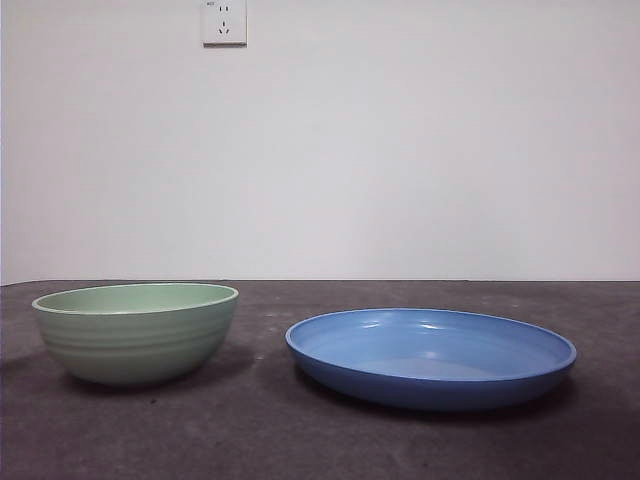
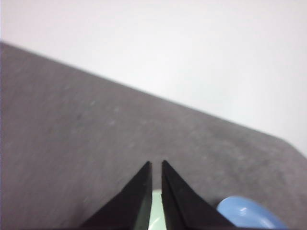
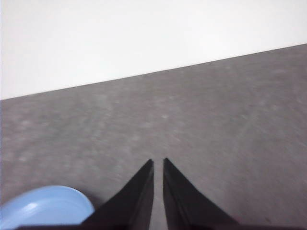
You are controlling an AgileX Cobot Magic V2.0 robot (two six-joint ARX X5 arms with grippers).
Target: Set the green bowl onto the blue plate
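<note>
Mint-green bowl (image 1: 136, 331) upright on the dark bench (image 1: 250, 430), toward the left in the front view. Faint ridges round its outside, paler rim, nothing visible inside from this low angle. Blue plate (image 1: 431, 357) flat on the bench to the right, broader and far shallower than the bowl. Clear strip of bench between the two; near each other, not touching. Bowl not yet on the plate.

White wall behind, with a white socket (image 1: 224, 21) high up, near the top edge. No arm visible in the front view.

Left hand (image 2: 156, 165) above the bench, black jaws drawn nearly together, only a thin slit between the tips, holding nothing. Sliver of pale green bowl (image 2: 157, 216) showing through that slit, low between the jaws. Edge of the plate (image 2: 249, 215) just beside one jaw.

Right hand (image 3: 158, 162) likewise above the bench, jaws nearly closed to a narrow gap, gripping nothing. Part of the plate (image 3: 45, 206) in the corner of that wrist view, beside the jaw, apart from it. Bare grey bench ahead of both hands, wall beyond.
</note>
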